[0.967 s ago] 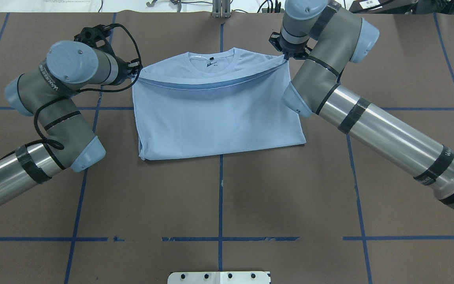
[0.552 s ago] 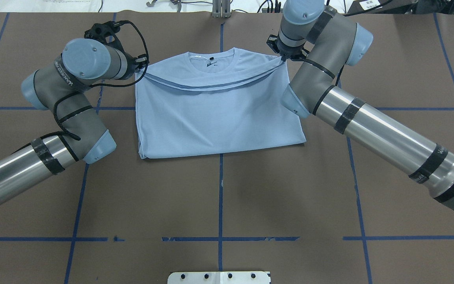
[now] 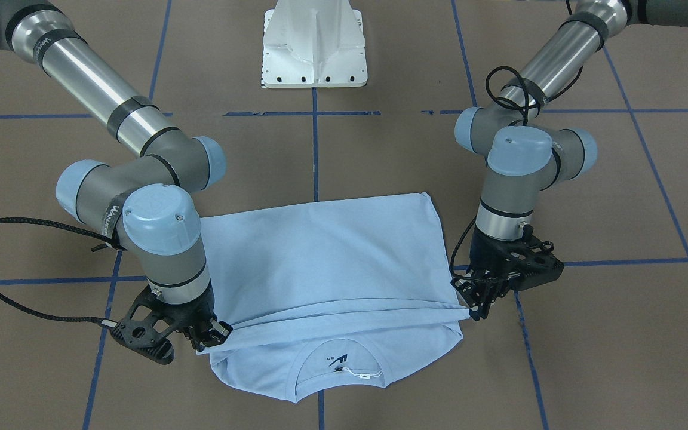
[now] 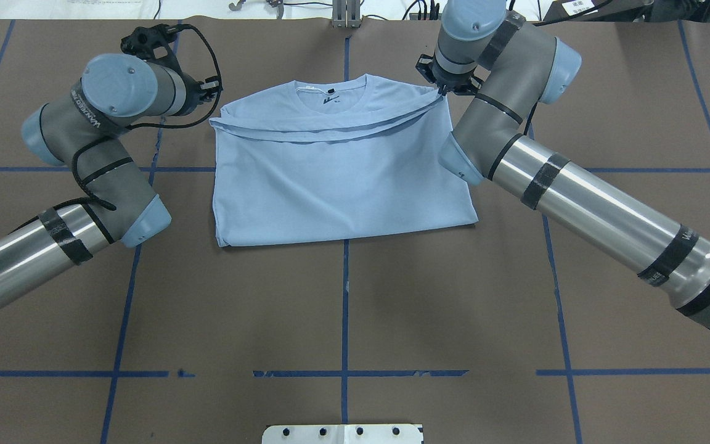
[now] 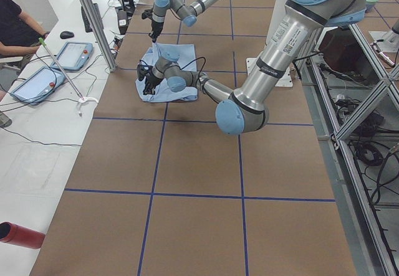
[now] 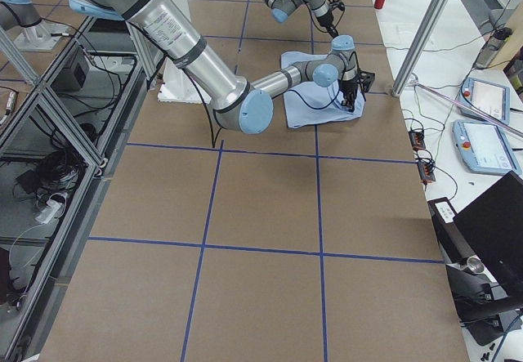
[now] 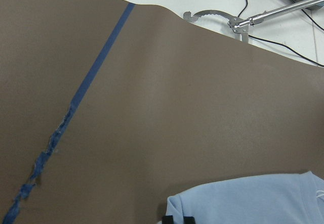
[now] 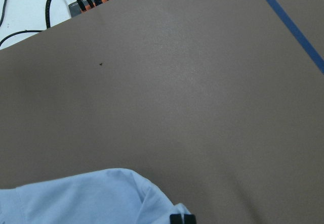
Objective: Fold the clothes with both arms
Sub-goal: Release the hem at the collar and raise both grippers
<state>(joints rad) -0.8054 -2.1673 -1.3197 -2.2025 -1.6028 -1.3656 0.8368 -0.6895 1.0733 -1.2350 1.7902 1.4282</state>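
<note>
The light blue T-shirt lies on the brown table, its lower part folded up toward the collar. The hem stops just short of the collar, so the neck label still shows. The chest print is hidden. My left gripper is opening at the hem's left corner, on the right in the front view. My right gripper is shut on the hem's right corner, on the left in the front view. Only the right one still holds the hem a little above the shirt. Each wrist view shows fabric at its fingertips.
The white pedestal base stands at the robot's side of the table. Blue tape lines grid the brown surface. Cables and a metal tool lie past the table's far edge, just beyond the collar.
The left gripper carried the hem further toward the collar. It then began to open at its corner. The right arm has barely moved since.
</note>
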